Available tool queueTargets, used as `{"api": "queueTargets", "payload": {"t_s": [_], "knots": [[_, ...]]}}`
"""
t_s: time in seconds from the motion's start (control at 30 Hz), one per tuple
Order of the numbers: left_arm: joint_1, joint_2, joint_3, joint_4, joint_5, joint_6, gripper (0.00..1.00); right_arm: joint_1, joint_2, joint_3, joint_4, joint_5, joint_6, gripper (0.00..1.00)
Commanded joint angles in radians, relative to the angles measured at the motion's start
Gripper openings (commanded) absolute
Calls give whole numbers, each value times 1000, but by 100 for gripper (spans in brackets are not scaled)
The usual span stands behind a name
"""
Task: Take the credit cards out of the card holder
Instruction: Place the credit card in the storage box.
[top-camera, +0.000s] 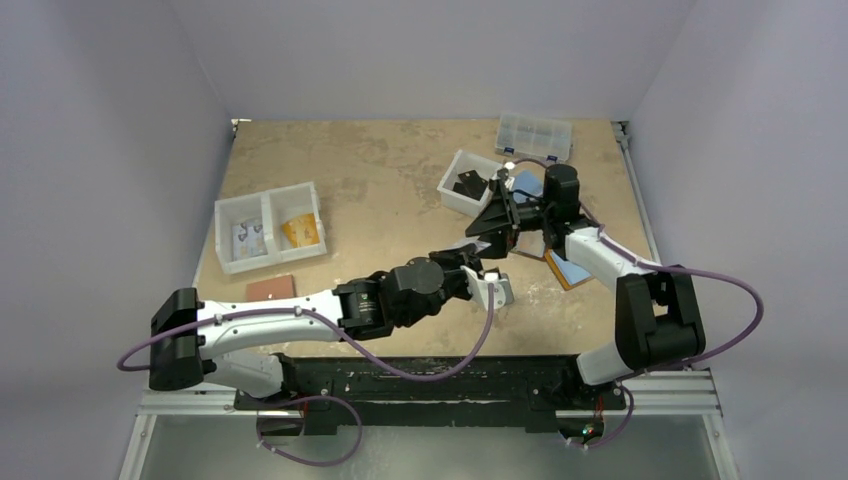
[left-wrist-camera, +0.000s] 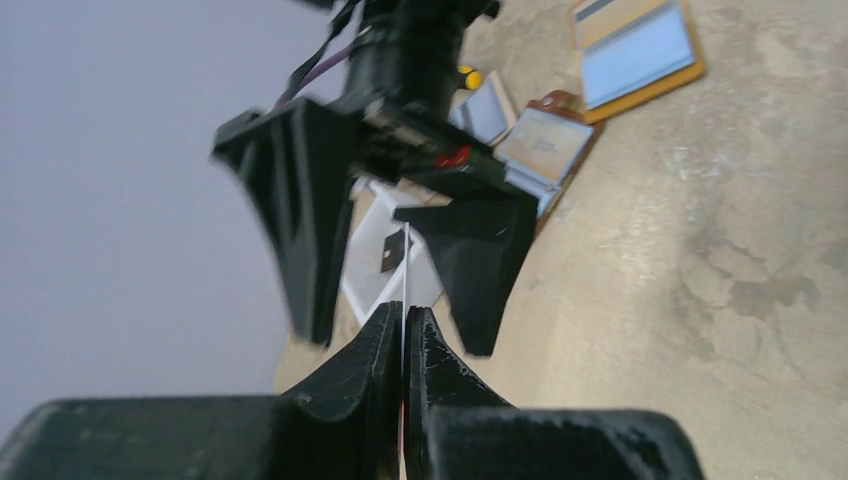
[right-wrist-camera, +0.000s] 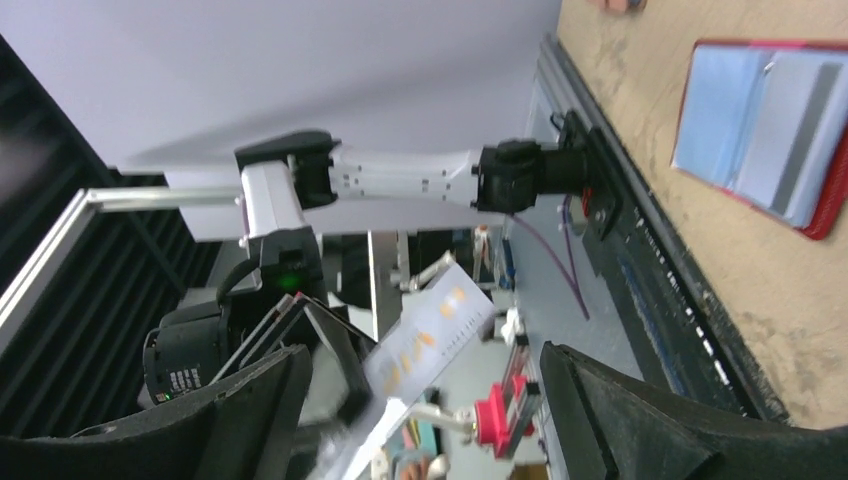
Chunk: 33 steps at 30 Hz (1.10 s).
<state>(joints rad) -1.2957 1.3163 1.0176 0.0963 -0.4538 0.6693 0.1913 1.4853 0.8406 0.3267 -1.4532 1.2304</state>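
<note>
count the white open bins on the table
2. A divided bin sits at the table's left side; a single bin sits right of centre toward the far edge. The clear compartment box behind it is not counted. No other seems hidden.

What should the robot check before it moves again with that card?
1. Left hand pinching the card: ok.
2. Right hand wide open: ok.
3. Card sits inside the right hand's opening: ok.
4. Right hand squeezing the card: not ok, it has not closed yet.
5. Card holder lying flat, away from both hands: ok.
6. Card unbent: cannot tell.
</note>
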Motion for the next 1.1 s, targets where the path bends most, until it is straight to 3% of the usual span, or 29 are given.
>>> {"api": "queueTargets", "payload": {"t_s": [0.0, 0.17, 0.27, 0.4, 0.57, 0.63, 0.73, 0.9, 1.07], "knots": [[-23, 24, 26, 50, 91, 4, 0, 51, 0, 11, 51, -8, 16, 95], [-22, -18, -24, 68, 73, -25, 0, 49, -4, 19, 53, -16, 7, 95], [-22, -32, -42, 66, 74, -34, 0, 50, -7, 3, 52, -2, 7, 89], [-22, -29, -44, 72, 73, -41, 0, 52, -3, -1, 50, 9, 10, 66], [-22, -16, -39, 75, 75, -60, 0, 55, 0, -4, 60, 17, 12, 15], [-22, -18, -40, 73, 76, -76, 8, 54, -2, -5, 69, 18, 11, 0], [-22, -29, -41, 60, 94, -131, 29, 54, -4, -3, 78, 20, 4, 0], [-20, -69, -54, 14, 114, -341, 53, 48, -5, 3, 74, 22, -33, 0], [25, -173, -113, -3, 64, -741, 79, 38, -10, 10, 62, 12, -127, 0]]}}
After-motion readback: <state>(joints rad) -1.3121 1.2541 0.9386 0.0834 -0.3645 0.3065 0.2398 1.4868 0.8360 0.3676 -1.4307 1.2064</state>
